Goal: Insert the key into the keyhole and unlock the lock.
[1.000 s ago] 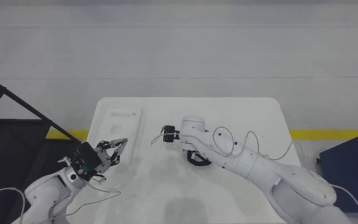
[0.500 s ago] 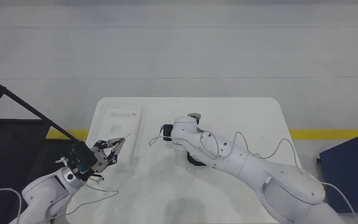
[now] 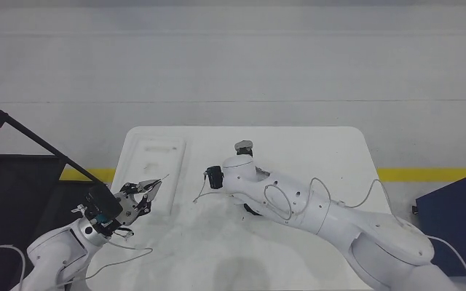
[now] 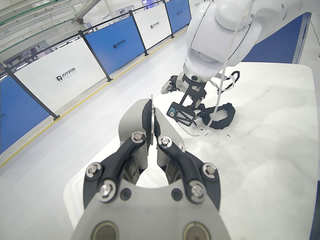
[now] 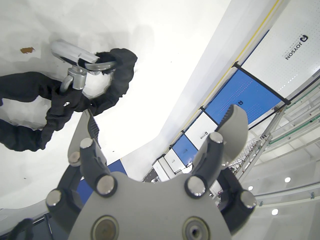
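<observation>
The key is clenched edge-on in the jaws of the left gripper, at the 8 o'clock edge of the desk. Toward 3 o'clock, the lock lies ungrasped on its black-sleeved chain, near the right gripper, whose jaws are spread. If the lock is left unsteadied, it could be shoved aside when the key is pressed against it.

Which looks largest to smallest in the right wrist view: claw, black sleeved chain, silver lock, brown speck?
1. right claw, though nearness to the camera inflates it
2. black sleeved chain
3. silver lock
4. brown speck
</observation>
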`<act>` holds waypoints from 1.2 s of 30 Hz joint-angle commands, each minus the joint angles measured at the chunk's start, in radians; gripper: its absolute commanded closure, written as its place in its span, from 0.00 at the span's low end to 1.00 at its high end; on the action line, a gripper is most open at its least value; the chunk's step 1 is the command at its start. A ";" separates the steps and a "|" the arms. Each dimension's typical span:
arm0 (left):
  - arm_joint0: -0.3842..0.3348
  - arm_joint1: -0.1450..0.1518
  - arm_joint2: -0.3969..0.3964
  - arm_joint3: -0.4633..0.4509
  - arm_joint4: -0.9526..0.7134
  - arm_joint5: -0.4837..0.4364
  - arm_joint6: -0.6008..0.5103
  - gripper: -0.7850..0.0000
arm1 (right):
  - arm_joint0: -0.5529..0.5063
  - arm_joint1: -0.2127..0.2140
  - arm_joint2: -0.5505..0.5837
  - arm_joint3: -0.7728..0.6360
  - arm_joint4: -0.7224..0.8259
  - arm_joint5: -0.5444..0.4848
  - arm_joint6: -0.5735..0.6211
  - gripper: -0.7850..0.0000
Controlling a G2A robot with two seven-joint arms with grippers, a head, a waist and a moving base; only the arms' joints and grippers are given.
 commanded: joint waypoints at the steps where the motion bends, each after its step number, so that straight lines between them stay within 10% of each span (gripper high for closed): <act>1: 0.000 0.000 0.000 0.000 0.000 0.000 0.000 1.00 | 0.000 0.000 0.000 0.000 0.000 0.000 0.000 0.00; 11: 0.000 0.000 0.000 0.000 0.000 0.000 0.000 1.00 | 0.004 -0.029 -0.045 0.087 -0.363 -0.113 -0.113 0.00; 36: 0.000 0.000 0.000 0.000 0.000 0.000 0.000 1.00 | 0.108 -0.265 -0.045 0.575 -0.241 -0.469 -0.469 0.00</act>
